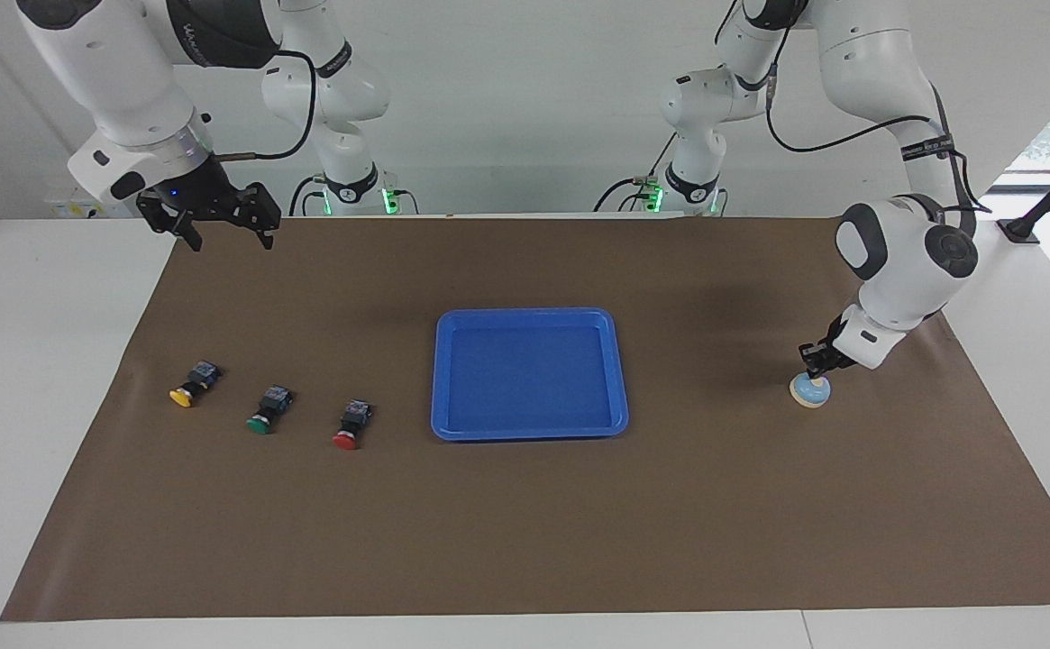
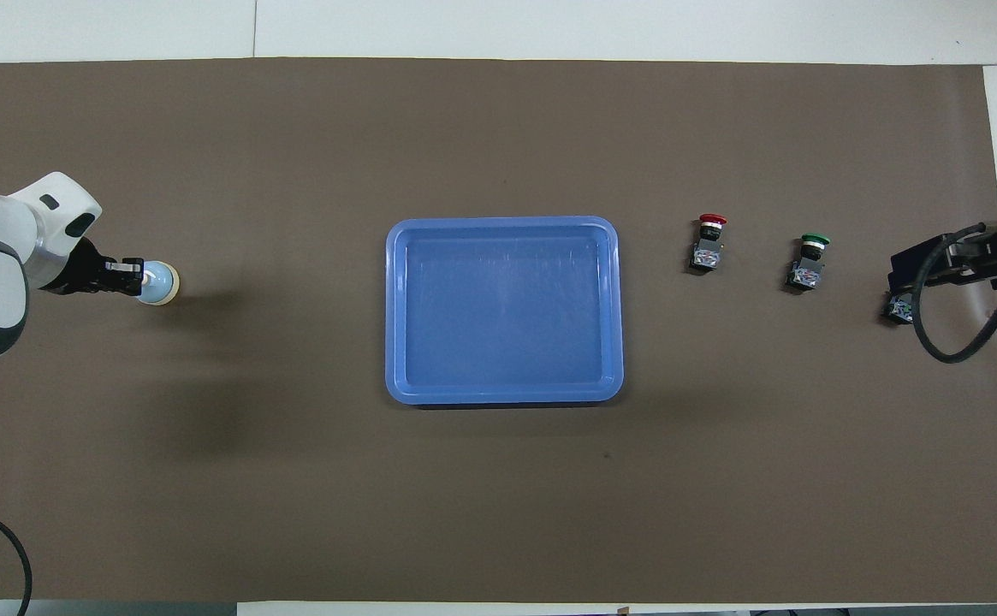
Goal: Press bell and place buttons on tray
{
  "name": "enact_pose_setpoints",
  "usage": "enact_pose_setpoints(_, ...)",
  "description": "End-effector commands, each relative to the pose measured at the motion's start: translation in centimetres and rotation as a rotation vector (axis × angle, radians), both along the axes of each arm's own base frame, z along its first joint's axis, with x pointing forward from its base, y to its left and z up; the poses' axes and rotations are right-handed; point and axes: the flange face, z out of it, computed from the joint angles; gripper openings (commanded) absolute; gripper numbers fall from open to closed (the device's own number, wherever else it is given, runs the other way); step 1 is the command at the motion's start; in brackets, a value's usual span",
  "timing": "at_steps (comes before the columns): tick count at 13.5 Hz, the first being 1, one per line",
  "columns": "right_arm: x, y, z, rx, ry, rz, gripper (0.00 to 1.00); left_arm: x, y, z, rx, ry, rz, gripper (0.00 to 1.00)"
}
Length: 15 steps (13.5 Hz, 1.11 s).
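Bell (image 1: 810, 391) sits toward the left arm's end of the mat, with the left gripper (image 1: 817, 370), fingertips pressed together, right on its top: the pressing step looks in hand. Right gripper (image 1: 225, 233) waits spread and high, over the mat's edge. Tray (image 1: 529, 430) holds nothing; buttons (image 1: 263, 413) lie in a row beside it. Next, I judge, lift off and start fetching buttons.

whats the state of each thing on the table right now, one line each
bell: upright on the mat, left gripper shut, tip down on its top
tray: empty
yellow button: on its side, outside tray
green button: same
red button: same
right gripper: open, raised, holding nothing
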Motion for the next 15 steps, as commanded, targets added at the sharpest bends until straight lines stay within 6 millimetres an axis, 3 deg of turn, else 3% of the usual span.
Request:
enact_pose_setpoints(1, -0.2, 0.0, 0.1, 0.0, 0.0, -0.004, 1.0, 0.2, -0.1, -1.4, 0.009, 0.007, -0.021, 0.0)
enact_pose_setpoints(3, -0.2, -0.3, 0.1, 0.0, 0.0, -0.008, 1.0, 1.3, 0.2, 2.8, 0.012, 0.045, -0.023, 0.0)
enact_pose_setpoints(6, -0.2, 0.2, 0.1, 0.0, 0.0, 0.004, 1.0, 0.6, 0.2, 12.5, 0.013, 0.1, -0.02, 0.0)
enact_pose_setpoints(7, -0.2, 0.4, -0.1, 0.0, -0.003, 0.004, 1.0, 0.0, 0.0, 14.7, 0.014, 0.111, -0.022, 0.3)
enact_pose_setpoints(9, -0.3, 0.9, -1.3, -0.001, -0.038, -0.009, 1.0, -2.4, -0.4, 19.3, 0.021, 0.098, -0.024, 1.0)
enact_pose_setpoints(10, -0.4, 2.1, -2.5, -0.003, -0.065, -0.018, 1.0, -3.6, -0.6, 21.2, 0.022, 0.099, -0.024, 1.0)
enact_pose_setpoints(12, 0.2, 3.1, -5.9, -0.001, -0.084, -0.054, 1.0, -5.1, -0.7, 22.7, 0.02, 0.142, -0.024, 1.0)
enact_pose_setpoints(15, 3.2, 6.7, -12.4, 0.002, -0.095, -0.121, 1.0, -7.7, -1.4, 25.4, 0.026, 0.15, -0.031, 1.0)
